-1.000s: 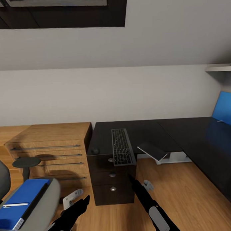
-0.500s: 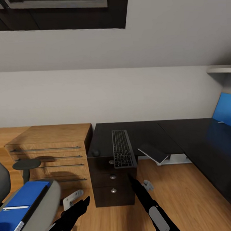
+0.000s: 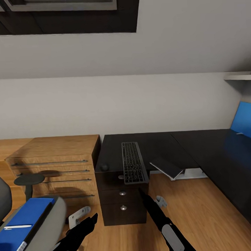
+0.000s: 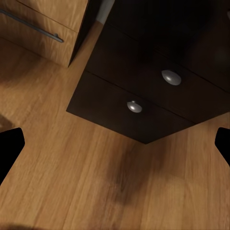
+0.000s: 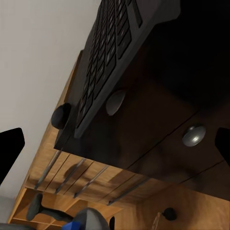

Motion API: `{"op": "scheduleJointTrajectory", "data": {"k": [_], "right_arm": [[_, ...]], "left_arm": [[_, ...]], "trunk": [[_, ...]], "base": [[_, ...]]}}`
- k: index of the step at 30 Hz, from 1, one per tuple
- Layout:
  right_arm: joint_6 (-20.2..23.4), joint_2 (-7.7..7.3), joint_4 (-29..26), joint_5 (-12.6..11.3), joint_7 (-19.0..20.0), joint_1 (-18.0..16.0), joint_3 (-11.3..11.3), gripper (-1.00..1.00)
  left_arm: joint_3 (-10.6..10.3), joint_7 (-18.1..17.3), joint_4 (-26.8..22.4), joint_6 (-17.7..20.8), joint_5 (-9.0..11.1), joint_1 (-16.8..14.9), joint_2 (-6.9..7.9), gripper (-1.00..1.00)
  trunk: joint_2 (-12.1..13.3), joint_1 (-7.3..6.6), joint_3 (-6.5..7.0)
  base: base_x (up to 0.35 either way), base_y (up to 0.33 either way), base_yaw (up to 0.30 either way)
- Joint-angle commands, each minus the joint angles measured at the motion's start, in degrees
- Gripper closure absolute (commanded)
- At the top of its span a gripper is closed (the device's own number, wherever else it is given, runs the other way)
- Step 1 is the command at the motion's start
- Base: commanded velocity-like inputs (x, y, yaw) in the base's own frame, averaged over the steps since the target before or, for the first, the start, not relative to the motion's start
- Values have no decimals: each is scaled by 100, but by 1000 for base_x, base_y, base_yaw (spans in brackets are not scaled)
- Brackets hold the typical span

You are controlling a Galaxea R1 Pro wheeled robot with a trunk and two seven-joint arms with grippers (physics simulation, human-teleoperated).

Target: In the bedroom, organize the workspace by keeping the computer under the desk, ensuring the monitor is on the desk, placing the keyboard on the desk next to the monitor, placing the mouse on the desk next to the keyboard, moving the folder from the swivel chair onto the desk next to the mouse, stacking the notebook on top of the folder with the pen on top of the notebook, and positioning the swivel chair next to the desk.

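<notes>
The dark keyboard (image 3: 133,167) lies lengthwise on the black desk (image 3: 198,144), its near end overhanging the front edge above the drawers. Left of it a small dark rounded mouse (image 3: 103,165) rests on the desktop. The blue folder (image 3: 20,221) lies on the swivel chair's grey seat (image 3: 47,229) at lower left, with a white pen (image 3: 17,227) on top. My left gripper (image 3: 87,222) hangs open over the floor before the drawers (image 4: 115,143). My right gripper (image 3: 142,193) is open just below the keyboard (image 5: 108,52) and mouse (image 5: 61,116), holding nothing (image 5: 115,148).
A black drawer unit (image 3: 122,203) stands under the desk's left end, beside a low oak chest of drawers. A dark flat slab (image 3: 166,165) juts out below the desk edge. The blue back panel (image 3: 244,121) is at right, a dark grey armrest (image 3: 29,178) at left.
The whole picture has slid slightly downward, so the camera moved. The chair and folder sit a little lower in the picture. Both arms look unchanged.
</notes>
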Motion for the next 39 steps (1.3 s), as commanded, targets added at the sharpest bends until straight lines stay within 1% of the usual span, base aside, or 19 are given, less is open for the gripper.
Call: {"op": "scheduleJointTrajectory", "data": {"k": [1, 12, 39], "right_arm": [[-30, -4, 8, -53, 13, -4, 24, -100], [-26, -5, 6, -54, 13, -4, 11, -100], [-22, -5, 1, -55, 13, -4, -2, -100]], "left_arm": [[-9, 51, -11, -1, 51, -2, 5, -100], [-9, 48, -8, 4, 59, -2, 5, -100], [-3, 43, 0, 10, 62, -2, 5, -100]], "trunk": [[-3, 0, -4], [-3, 0, -4], [-3, 0, -4]], "base": [[0, 0, 0], [72, 33, 0], [13, 2, 0]]}}
